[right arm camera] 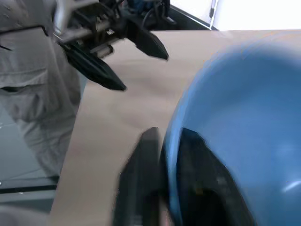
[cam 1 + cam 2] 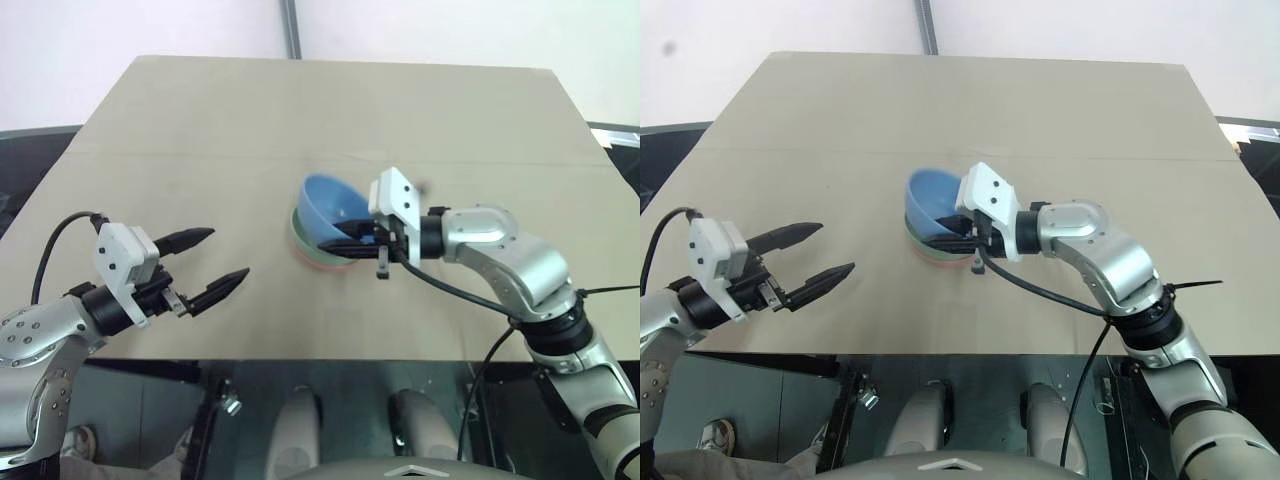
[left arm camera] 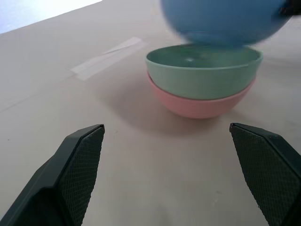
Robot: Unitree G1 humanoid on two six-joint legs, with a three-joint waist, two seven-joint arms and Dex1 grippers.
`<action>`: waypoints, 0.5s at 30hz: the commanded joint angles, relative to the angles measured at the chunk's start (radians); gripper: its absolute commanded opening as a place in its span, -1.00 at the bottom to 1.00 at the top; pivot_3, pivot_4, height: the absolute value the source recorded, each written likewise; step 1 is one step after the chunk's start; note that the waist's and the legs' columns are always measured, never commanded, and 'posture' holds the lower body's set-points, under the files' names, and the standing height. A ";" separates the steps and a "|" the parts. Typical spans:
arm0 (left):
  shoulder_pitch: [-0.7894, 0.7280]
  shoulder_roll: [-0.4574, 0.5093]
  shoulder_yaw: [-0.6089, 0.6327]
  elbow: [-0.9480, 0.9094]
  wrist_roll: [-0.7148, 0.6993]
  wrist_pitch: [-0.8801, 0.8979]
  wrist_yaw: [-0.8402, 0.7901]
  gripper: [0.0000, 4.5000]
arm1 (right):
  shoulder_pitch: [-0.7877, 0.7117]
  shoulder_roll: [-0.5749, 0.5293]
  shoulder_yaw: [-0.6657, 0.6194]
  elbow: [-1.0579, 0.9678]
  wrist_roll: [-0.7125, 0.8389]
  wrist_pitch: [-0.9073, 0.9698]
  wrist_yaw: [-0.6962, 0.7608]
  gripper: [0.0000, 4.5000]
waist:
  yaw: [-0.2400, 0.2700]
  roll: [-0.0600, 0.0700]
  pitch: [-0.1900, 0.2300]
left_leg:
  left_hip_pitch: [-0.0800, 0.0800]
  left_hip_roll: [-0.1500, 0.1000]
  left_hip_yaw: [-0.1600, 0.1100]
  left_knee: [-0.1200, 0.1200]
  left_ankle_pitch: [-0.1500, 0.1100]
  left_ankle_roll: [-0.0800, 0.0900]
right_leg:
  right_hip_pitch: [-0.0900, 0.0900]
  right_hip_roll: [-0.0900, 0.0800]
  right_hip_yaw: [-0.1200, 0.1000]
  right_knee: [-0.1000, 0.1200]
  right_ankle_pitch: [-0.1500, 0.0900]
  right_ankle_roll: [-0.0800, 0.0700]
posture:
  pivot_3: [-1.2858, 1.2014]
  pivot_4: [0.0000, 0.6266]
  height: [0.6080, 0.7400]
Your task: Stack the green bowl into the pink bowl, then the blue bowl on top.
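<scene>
The green bowl sits nested in the pink bowl at the middle of the tan table. The blue bowl hangs tilted just above them, its low side over the green rim. My right gripper comes in from the right and is shut on the blue bowl's near rim, one finger inside and one outside, as the right wrist view shows. My left gripper stands open to the left of the stack, above the table's front part, with nothing between its fingers.
A strip of tape runs across the table behind the bowls. The table's front edge lies just below both arms. A black cable hangs from the right wrist.
</scene>
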 commanded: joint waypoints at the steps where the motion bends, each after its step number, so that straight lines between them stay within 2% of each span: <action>1: 0.013 0.021 0.052 -0.052 -0.025 0.016 0.012 1.00 | -0.011 -0.002 -0.004 -0.002 -0.033 -0.057 0.004 0.19 | 0.000 0.000 0.000 | 0.000 0.000 0.000 0.000 0.000 0.000 | 0.000 0.000 0.000 0.000 0.000 0.000 | 0.03 -0.52 1.00; 5: 0.016 0.031 0.051 -0.058 -0.006 0.001 0.009 1.00 | 0.006 -0.024 -0.084 -0.082 0.018 -0.041 0.005 0.24 | 0.002 0.000 0.000 | 0.000 0.000 0.000 0.000 0.000 0.000 | 0.000 0.000 0.000 0.000 0.000 0.000 | 0.03 -0.52 1.00; 8: -0.019 -0.001 0.032 -0.033 -0.003 -0.035 0.023 1.00 | 0.073 -0.061 -0.207 -0.192 0.115 0.022 -0.022 0.24 | 0.009 0.000 0.000 | -0.001 0.000 0.000 0.000 0.000 0.000 | 0.000 0.000 -0.001 -0.001 0.000 0.000 | 0.03 -0.52 1.00; 15: -0.087 0.029 -0.002 0.026 -0.065 -0.004 -0.049 1.00 | 0.303 -0.282 -0.496 -0.406 0.243 0.202 -0.100 0.24 | 0.005 0.000 0.000 | 0.000 0.000 0.000 0.000 0.000 0.000 | 0.000 0.000 0.000 0.000 0.000 0.000 | 0.03 -0.52 1.00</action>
